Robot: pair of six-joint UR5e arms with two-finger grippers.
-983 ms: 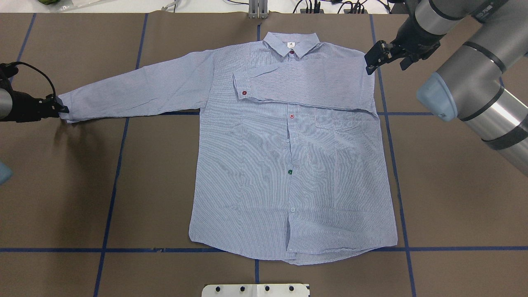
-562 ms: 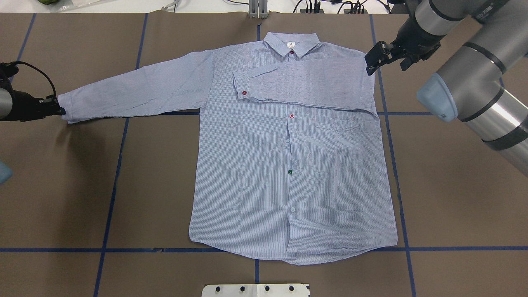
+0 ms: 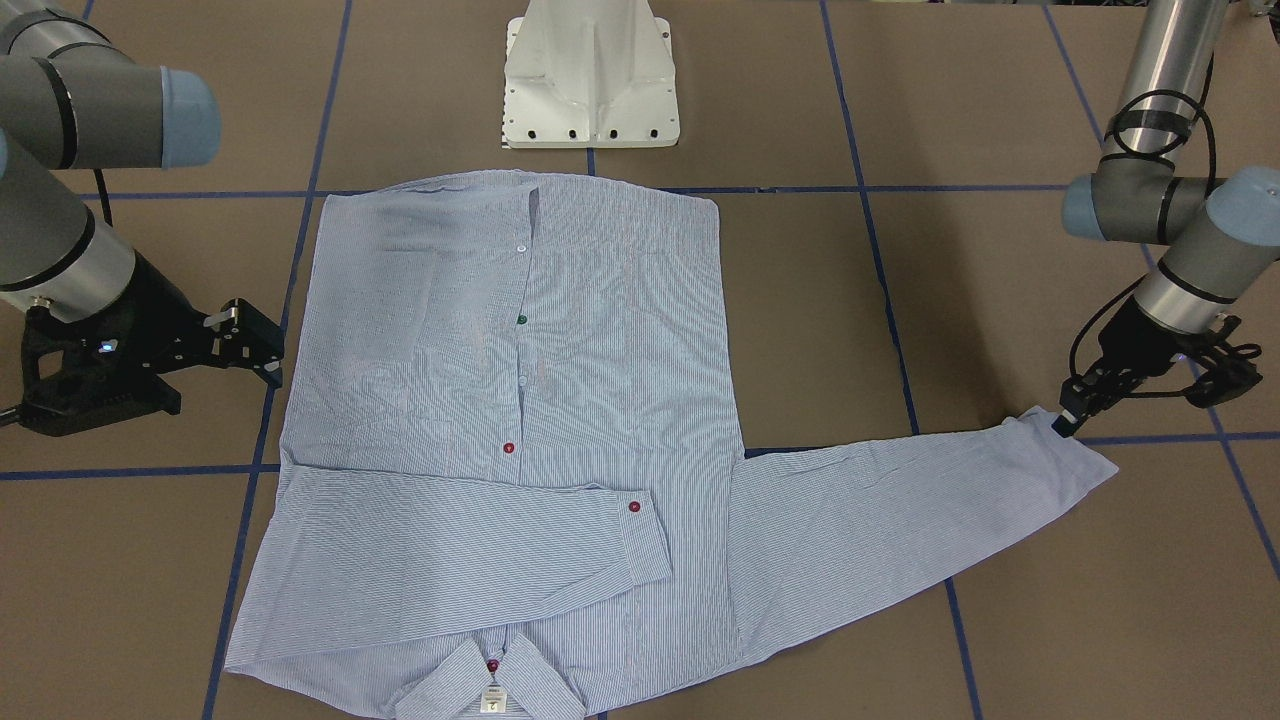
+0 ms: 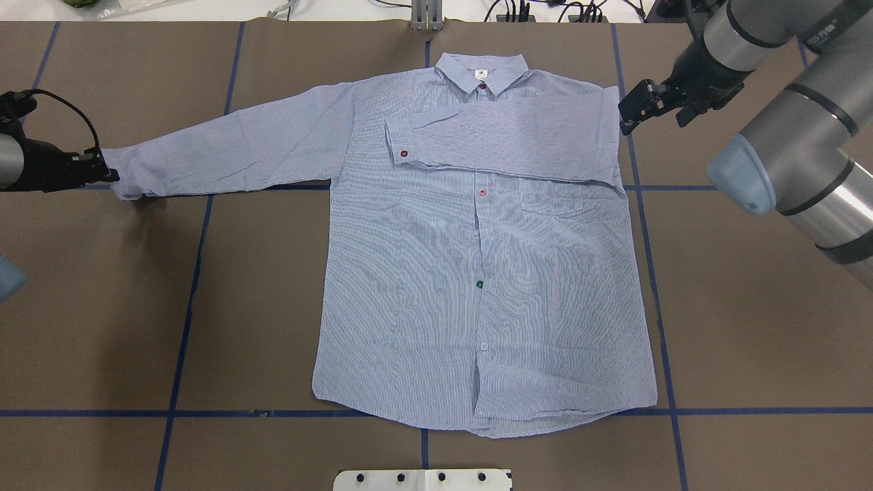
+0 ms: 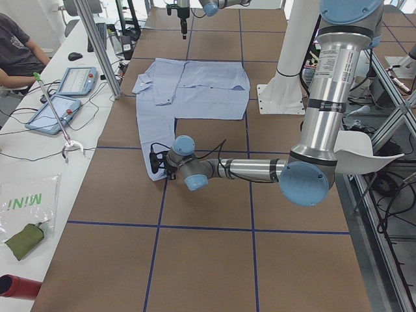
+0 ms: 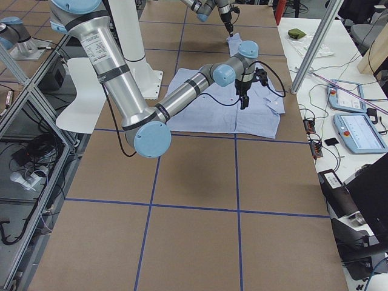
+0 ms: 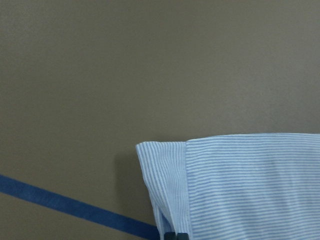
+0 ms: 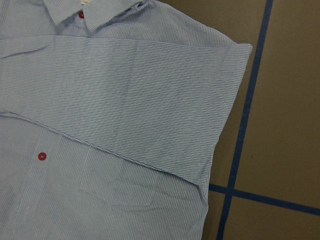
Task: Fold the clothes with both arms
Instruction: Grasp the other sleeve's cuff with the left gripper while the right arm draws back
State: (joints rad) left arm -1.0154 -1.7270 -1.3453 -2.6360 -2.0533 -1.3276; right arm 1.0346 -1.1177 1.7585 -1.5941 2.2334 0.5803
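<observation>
The pinstriped shirt (image 4: pixel 477 273) lies flat, front up, on the brown table, collar at the far side. One sleeve is folded across the chest (image 8: pixel 125 100). The other sleeve stretches out towards my left arm. My left gripper (image 4: pixel 102 174) is shut on that sleeve's cuff (image 7: pixel 165 175), also in the front-facing view (image 3: pixel 1065 425). My right gripper (image 4: pixel 626 117) is open and empty, just off the folded shoulder edge, also in the front-facing view (image 3: pixel 262 348). The shirt shows in the front-facing view (image 3: pixel 520 380) too.
The white pedestal base (image 3: pixel 590 75) stands at the robot's side of the table. Blue tape lines (image 4: pixel 184 307) cross the brown surface. A side bench with tablets (image 5: pixel 62 114) and a metal post (image 5: pixel 97 45) runs along the far table edge.
My left gripper has moved a little inward and towards the far side, taking the cuff with it. My right gripper has barely moved, only slightly outward from the shirt's shoulder.
</observation>
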